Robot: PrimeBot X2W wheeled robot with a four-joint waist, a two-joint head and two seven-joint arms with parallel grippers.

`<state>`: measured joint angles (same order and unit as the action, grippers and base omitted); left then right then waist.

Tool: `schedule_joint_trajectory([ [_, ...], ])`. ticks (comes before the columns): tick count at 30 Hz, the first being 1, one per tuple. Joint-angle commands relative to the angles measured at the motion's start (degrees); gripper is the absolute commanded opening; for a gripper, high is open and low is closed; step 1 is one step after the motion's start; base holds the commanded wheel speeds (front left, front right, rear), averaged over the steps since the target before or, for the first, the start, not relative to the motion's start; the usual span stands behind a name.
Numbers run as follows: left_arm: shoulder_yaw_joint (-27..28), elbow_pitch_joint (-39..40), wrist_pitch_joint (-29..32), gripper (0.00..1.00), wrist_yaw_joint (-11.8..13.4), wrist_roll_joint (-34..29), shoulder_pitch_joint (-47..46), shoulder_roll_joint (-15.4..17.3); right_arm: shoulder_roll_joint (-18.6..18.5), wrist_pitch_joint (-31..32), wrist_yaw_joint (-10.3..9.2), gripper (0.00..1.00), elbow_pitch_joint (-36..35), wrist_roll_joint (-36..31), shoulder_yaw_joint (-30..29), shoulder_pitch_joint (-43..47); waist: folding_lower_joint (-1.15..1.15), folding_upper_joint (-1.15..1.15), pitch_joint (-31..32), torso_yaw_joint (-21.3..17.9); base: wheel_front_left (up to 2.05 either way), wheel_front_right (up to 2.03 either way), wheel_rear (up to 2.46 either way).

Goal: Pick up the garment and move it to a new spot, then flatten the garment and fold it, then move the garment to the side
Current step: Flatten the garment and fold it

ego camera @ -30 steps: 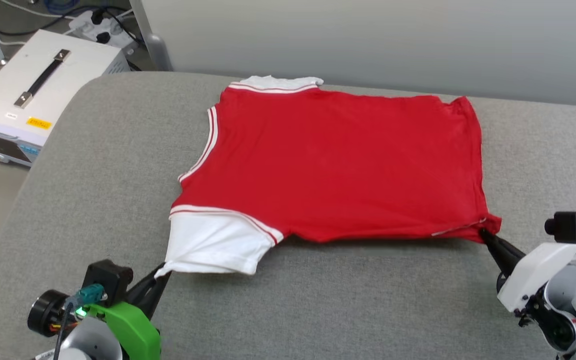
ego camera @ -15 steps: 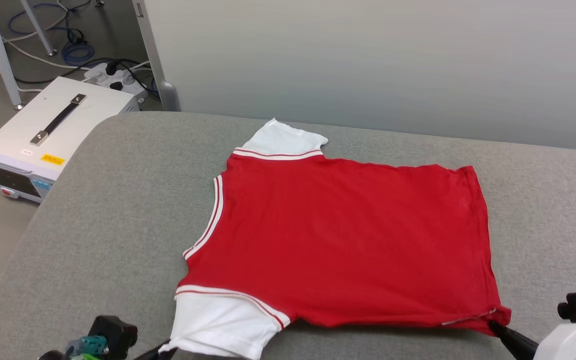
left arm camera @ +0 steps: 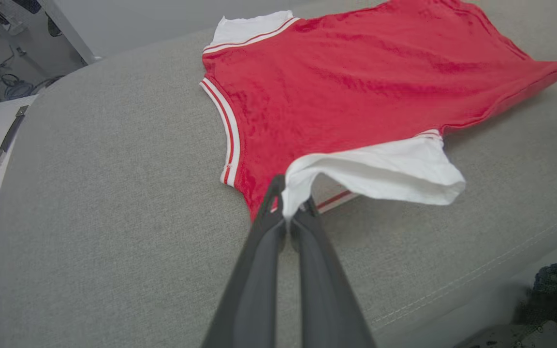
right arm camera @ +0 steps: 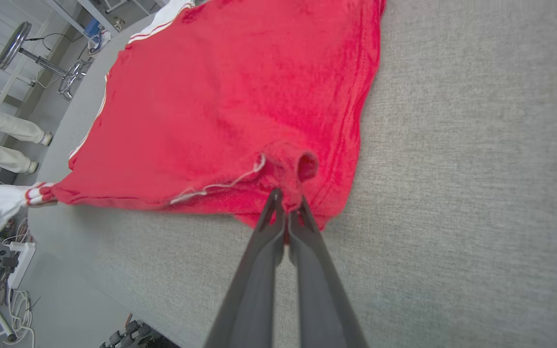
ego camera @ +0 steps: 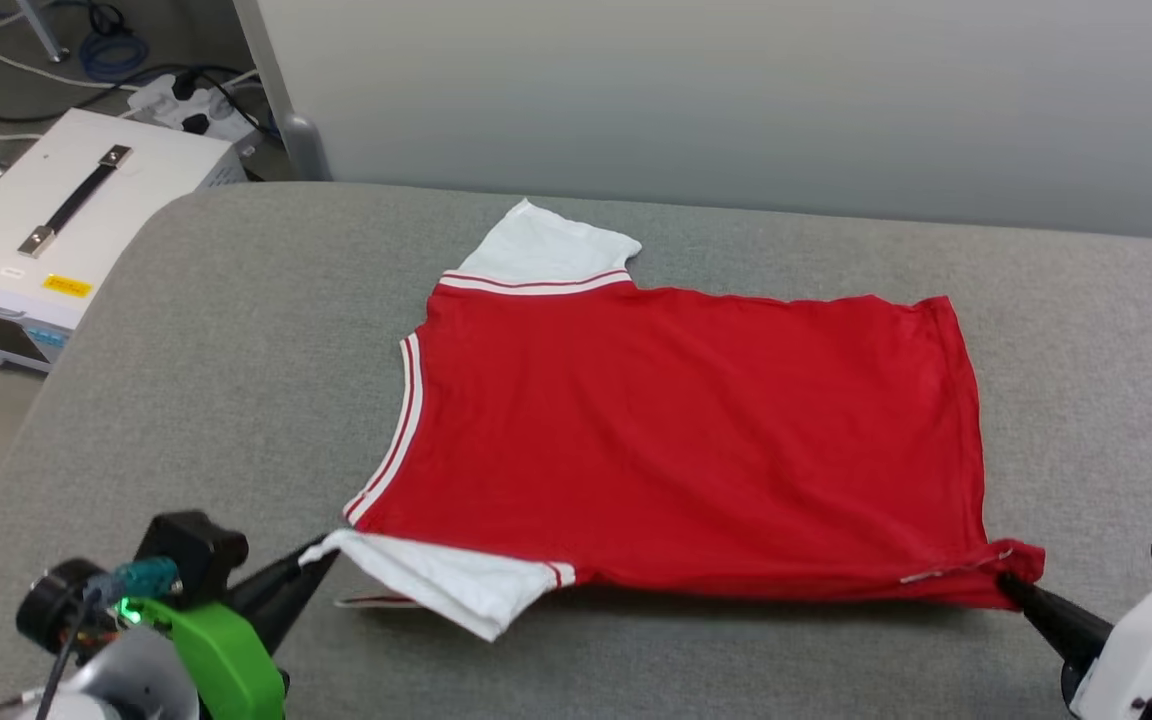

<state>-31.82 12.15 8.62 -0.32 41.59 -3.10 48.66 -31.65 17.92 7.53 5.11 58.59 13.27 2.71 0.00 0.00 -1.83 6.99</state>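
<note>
Garment point(ego camera: 676, 440): underside hidden against grey surface point(ego camera: 186, 380); hem corner cut by left wrist view's right edge.
White box point(ego camera: 156, 180): cut by head view's left edge; yellow label point(ego camera: 67, 286) illegible.
Person's legs point(right arm camera: 3, 124): cut at right wrist view's left edge.

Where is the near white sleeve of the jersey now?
The sleeve is at the head view's lower left, raised off the grey cushion, its corner pinched in the left gripper.

Lab, white instrument box point(ego camera: 86, 250), floor cables point(ego camera: 111, 50)
</note>
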Motion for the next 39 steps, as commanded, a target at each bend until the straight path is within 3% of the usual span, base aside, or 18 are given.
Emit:
schedule_joint_trajectory([
  [1, 0.5, -0.7, 0.2, 0.00, -0.7, -0.5, -2.9, -0.4, 0.7, 1.0, -0.04, 0.00, -0.8, -1.0, -1.1, -1.7, 0.00, 0.00, -2.7, -1.0, 0.00, 0.00, 0.00],
  [14, -2.2, -12.3, 5.9, 0.00, -5.9, -2.4, -20.4, -2.8, 7.3, 8.3, -0.04, 0.00, -0.2, -10.7, -4.8, -11.9, 0.00, 0.00, -10.7, -4.3, 0.00, 0.00, 0.00],
  [27, -8.2, -26.7, 3.0, 0.00, -7.1, -2.3, -30.1, -6.9, 9.9, 7.3, -0.04, 0.00, 4.5, -15.3, -3.7, -17.1, 0.00, 0.00, -14.5, -5.5, 0.00, 0.00, 0.00],
  [28, -8.6, -27.5, 2.7, 0.40, -7.1, -2.0, -30.6, -7.3, 9.9, 7.2, -0.04, 0.00, 4.8, -15.5, -3.6, -17.3, 0.00, 0.00, -14.6, -5.5, 0.00, 0.00, 0.00],
  [29, -9.2, -28.6, 2.1, 1.00, -7.1, -2.2, -31.3, -7.6, 9.9, 7.0, -0.04, 0.00, 5.2, -15.6, -3.4, -17.5, 0.00, 0.00, -14.6, -5.4, 0.00, 0.00, 0.00],
  [30, -9.5, -29.7, 1.5, 1.00, -7.1, -2.5, -31.8, -7.9, 10.0, 6.8, -0.04, 0.27, 5.6, -15.8, -3.4, -17.7, 0.00, 0.00, -14.6, -5.4, 0.00, 0.00, 0.00],
  [31, -9.8, -31.1, 0.8, 1.00, -7.1, -2.8, -32.2, -8.5, 10.1, 6.4, -0.04, 1.00, 6.0, -16.0, -3.5, -17.9, 0.00, 0.00, -14.5, -5.4, 0.00, 0.00, 0.00],
  [39, -8.6, -38.3, -5.8, 1.00, -6.0, -1.6, -32.5, -12.5, 9.5, 4.5, -0.04, 1.00, 5.8, -17.3, -2.0, -17.8, 0.00, 0.00, -11.5, -5.0, 0.00, 0.00, 0.00],
])
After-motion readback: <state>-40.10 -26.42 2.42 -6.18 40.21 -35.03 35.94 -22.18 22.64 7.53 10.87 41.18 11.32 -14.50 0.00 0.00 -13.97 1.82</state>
